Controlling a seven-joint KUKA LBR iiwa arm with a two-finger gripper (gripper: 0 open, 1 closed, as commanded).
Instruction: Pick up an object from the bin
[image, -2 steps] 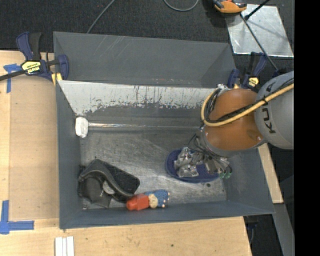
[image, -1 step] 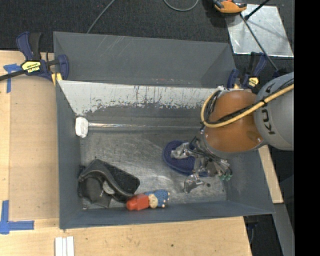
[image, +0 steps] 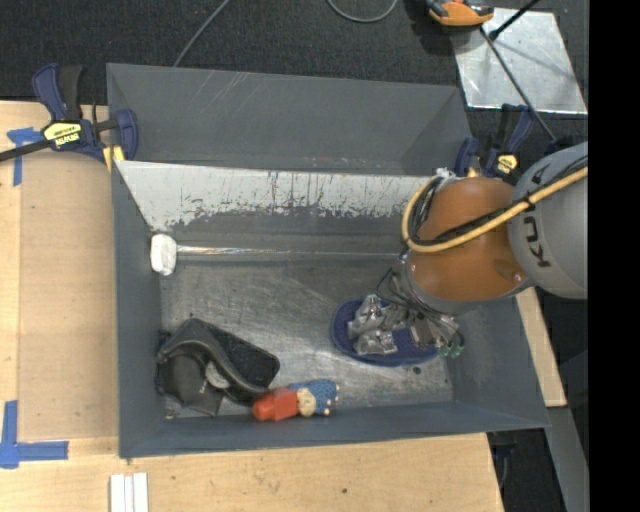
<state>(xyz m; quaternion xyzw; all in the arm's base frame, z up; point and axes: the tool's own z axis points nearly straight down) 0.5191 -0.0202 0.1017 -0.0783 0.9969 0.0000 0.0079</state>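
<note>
My gripper (image: 375, 335) reaches down at the right side of the bin floor, directly over a flat dark blue round thing (image: 347, 328). Its metal fingers are down on or just above this blue disc, which shows to the left of and under them. The gap between the fingers is hidden by the gripper's own body. A small figure with a red body and a blue end (image: 293, 401) lies near the front wall, to the lower left of the gripper.
A black tool-like thing with a curved handle (image: 210, 368) lies in the front left corner. A small white object (image: 163, 253) sits at the back left by the wall. The orange-covered wrist hangs over the bin's right side.
</note>
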